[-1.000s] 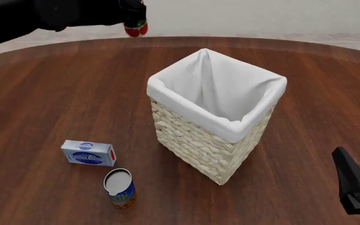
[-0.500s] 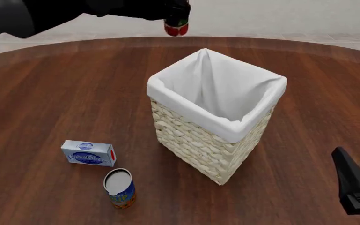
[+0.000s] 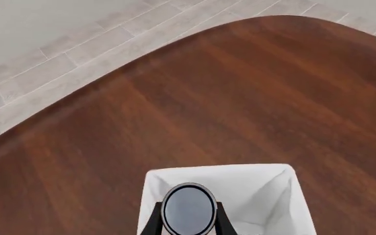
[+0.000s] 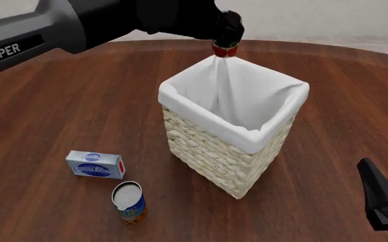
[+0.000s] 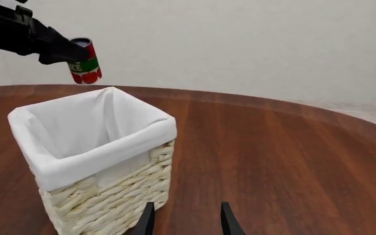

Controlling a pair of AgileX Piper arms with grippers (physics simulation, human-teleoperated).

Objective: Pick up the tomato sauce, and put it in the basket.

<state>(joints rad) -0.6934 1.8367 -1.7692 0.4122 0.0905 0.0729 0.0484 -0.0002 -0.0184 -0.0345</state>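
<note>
My left gripper (image 4: pixel 226 36) is shut on the tomato sauce (image 4: pixel 225 51), a small red can with a green band, and holds it in the air over the far corner of the basket (image 4: pixel 214 156). In the left wrist view the can's grey top (image 3: pixel 189 209) sits between the fingers (image 3: pixel 151 223), with the basket's white lining (image 3: pixel 240 170) below it. The right wrist view shows the can (image 5: pixel 83 61) tilted above the basket's far rim (image 5: pixel 109 196). My right gripper (image 5: pixel 186 223) is open and empty, low at the table's near right (image 4: pixel 382 201).
A blue-and-white box (image 4: pixel 95 165) lies on the table left of the basket. A taller blue-and-orange can with a white top (image 4: pixel 128 201) stands just in front of the box. The brown table's curved far edge (image 3: pixel 142 54) lies beyond the basket.
My left arm has swung right with the tomato sauce, from left of the basket to above its far corner, and a little lower. The right arm has not moved.
</note>
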